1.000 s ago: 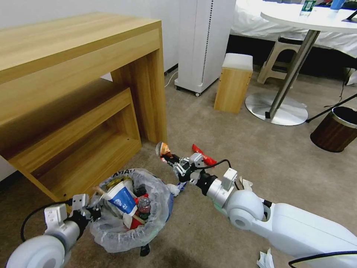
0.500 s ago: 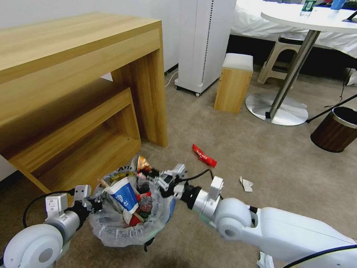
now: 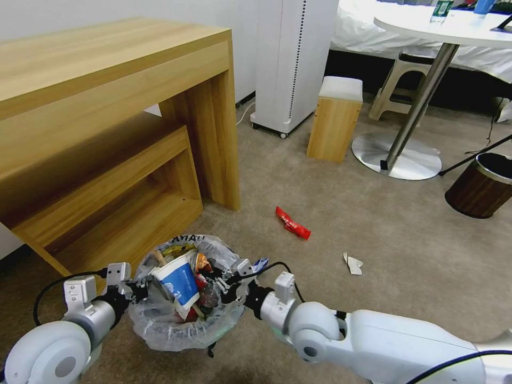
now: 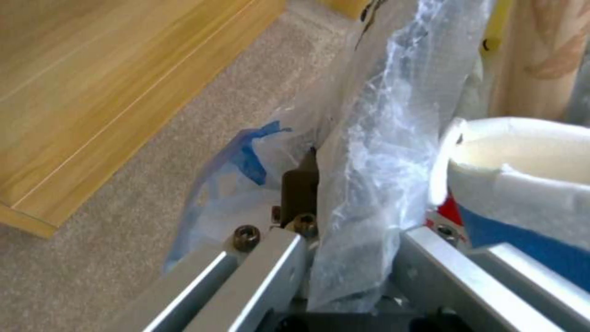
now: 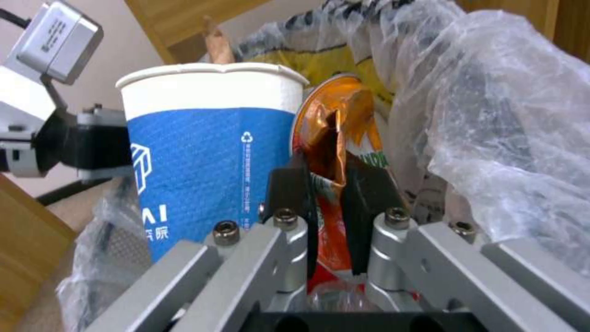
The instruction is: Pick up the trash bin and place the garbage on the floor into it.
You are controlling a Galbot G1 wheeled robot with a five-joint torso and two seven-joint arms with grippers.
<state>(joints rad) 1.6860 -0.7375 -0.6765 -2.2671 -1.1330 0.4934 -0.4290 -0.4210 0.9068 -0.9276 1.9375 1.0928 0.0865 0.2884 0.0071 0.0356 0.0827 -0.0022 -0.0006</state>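
The trash bin (image 3: 160, 330), lined with a crinkled clear bag (image 4: 381, 157), sits low in the head view beside the desk. My left gripper (image 3: 136, 290) is shut on its near-left rim, and the bag is pinched between its fingers (image 4: 295, 184). My right gripper (image 3: 216, 277) reaches into the bin's mouth, shut on a crushed orange can (image 5: 335, 129) next to the blue-white paper cup (image 5: 203, 147). The same cup (image 3: 176, 280) stands among other garbage in the bin. A red wrapper (image 3: 292, 223) and a paper scrap (image 3: 352, 263) lie on the tan floor (image 3: 320, 202).
A wooden desk (image 3: 106, 106) with a low shelf stands close on the bin's far left. A white unit (image 3: 293, 58), a wooden stool (image 3: 335, 120), a round table's base (image 3: 397, 154) and a brown bin (image 3: 480, 186) stand farther off.
My right gripper has carried the crushed orange can from beyond the bin back and left into the bin's mouth. The left gripper and the bin have hardly moved.
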